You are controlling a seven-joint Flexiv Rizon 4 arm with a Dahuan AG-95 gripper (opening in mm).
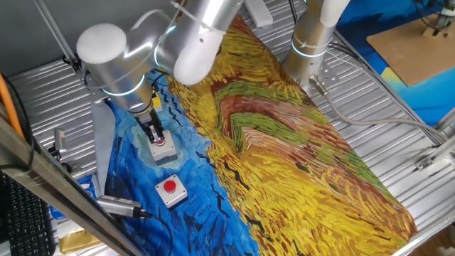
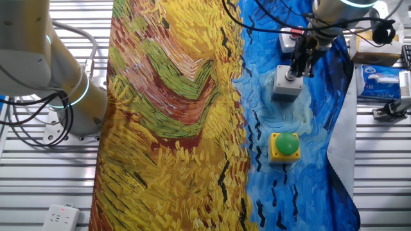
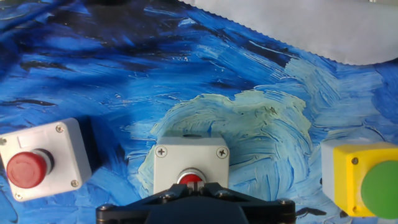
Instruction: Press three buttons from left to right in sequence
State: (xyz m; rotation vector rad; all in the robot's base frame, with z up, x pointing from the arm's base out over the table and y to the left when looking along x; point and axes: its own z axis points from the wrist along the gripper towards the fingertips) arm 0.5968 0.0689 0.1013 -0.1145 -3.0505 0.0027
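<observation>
I've got the fingers [image 2: 297, 72] on the middle button [image 2: 286, 83]; can't tell if they're open. Green button [image 2: 285, 146] and other red button [image 1: 170, 190] untouched now.

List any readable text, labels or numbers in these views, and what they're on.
None can be read.
Blue-and-white packet at the table edge: print on it, too blurred to read.
Middle grey button box, left grey button box, yellow button box: no lettering visible.
Painted cloth: brushstroke pattern only, no text.
</observation>
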